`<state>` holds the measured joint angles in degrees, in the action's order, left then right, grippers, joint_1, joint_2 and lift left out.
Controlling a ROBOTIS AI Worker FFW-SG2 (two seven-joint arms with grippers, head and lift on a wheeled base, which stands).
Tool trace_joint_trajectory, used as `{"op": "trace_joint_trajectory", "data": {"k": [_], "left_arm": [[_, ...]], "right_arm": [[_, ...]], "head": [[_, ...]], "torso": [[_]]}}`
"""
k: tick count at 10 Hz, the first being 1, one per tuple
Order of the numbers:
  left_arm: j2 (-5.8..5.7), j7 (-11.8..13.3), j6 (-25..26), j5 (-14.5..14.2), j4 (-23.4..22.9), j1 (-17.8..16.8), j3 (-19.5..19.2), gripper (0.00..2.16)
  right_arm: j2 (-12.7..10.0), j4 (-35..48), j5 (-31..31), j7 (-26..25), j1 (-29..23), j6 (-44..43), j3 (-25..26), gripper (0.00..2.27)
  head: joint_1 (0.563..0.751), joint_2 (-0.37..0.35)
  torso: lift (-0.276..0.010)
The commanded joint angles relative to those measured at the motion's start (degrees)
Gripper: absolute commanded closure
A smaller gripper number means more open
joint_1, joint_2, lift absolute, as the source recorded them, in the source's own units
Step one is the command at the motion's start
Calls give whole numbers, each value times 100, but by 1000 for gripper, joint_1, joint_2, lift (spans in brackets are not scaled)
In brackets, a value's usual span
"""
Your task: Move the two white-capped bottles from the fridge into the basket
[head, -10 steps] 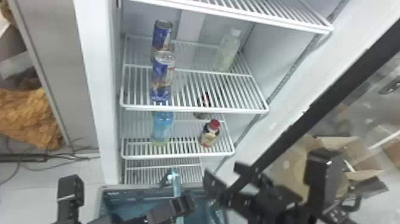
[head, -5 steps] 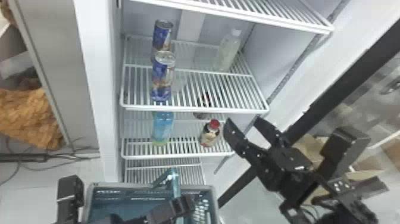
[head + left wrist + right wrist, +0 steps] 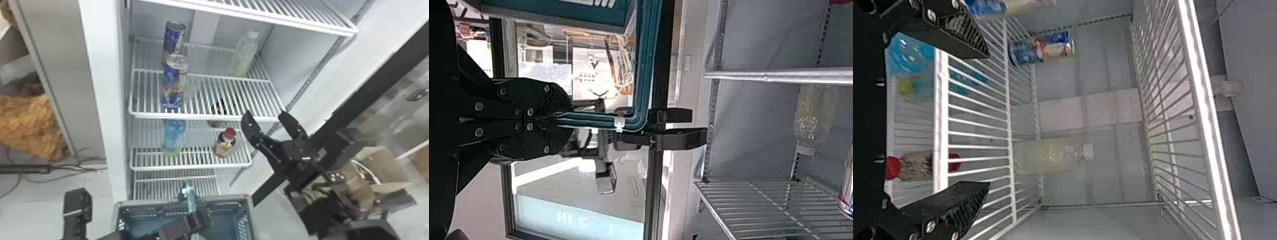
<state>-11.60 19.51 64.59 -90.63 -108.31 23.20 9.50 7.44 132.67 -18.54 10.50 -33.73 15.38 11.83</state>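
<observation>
So the right gripper [image 3: 264, 112] was wide, nothing between its fingers [image 3: 965, 200], out by the right front corner of the fridge [image 3: 298, 54] shelf [image 3: 201, 116] with the cans on it; the left gripper [image 3: 199, 220] was closed on the teal handle [image 3: 190, 199] of the basket [image 3: 237, 197], which sat low in front of the fridge; one white-capped bottle [image 3: 244, 56] was standing upright toward the back right of that same shelf, well apart from the right gripper; two blue cans stood over on the left side, the front can [image 3: 173, 84] near the back can [image 3: 174, 38]; one shelf down there was a blue bottle [image 3: 174, 137] on the left and a red-capped bottle [image 3: 225, 145] on the right, plus something dark behind that one, too covered by the wires to tell
</observation>
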Motion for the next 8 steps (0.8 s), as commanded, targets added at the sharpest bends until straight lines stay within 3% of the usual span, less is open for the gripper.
{"op": "trace_joint_trajectory", "data": {"k": [1,8], "left_arm": [[0,0,-5,-9,-4,0,21,1187],[0,0,9,-32,-4,-14,78,1185]], "right_arm": [[47,-590,72,14,420,-470,-132,91],[82,-2559,506,75,1953,-1468,-280,88]], "head": [[695,-350],[695,-350]], "torso": [[0],[0]]}}
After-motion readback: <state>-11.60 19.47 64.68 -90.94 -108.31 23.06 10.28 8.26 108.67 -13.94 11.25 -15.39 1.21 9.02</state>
